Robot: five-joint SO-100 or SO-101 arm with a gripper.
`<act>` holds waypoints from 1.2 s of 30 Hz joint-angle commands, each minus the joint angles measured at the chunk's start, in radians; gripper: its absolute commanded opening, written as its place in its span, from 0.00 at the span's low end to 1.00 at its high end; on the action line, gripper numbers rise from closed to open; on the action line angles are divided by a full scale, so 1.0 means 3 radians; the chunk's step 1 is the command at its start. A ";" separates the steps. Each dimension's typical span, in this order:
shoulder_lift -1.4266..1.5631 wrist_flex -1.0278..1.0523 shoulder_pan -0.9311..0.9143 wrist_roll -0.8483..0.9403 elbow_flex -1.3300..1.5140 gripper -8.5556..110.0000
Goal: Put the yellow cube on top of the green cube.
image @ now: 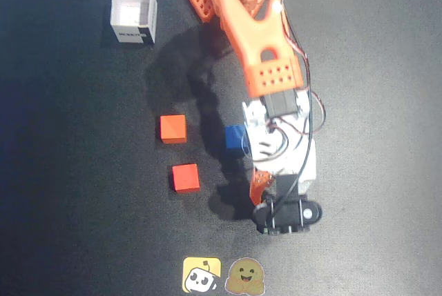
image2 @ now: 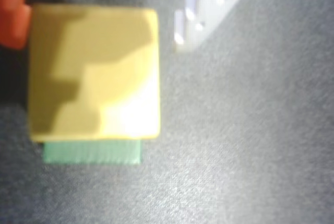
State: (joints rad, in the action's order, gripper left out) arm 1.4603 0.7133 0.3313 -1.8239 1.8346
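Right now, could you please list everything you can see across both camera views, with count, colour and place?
yellow cube: one, pale yellow, fills the wrist view's upper left, sitting over the green cube; hidden under the arm in the overhead view.
green cube: one, green, only a strip showing below the yellow cube.
orange cubes: two, left of centre in the overhead view, the second just below the first.
blue cube: one, centre, beside the arm.
white box: one, open-topped, upper left.
stickers: two, bottom edge; yellow with a cartoon face, brown smiling face.
mat: one, black, under everything.
arm: one, orange and white, reaching down from the top edge.
claw: one; part open.
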 commanded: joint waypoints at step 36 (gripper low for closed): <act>0.4009 0.0026 -0.0890 0.0961 0.3206 0.08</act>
State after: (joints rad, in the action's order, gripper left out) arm 2.5756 0.7164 0.0767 -1.5417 2.7673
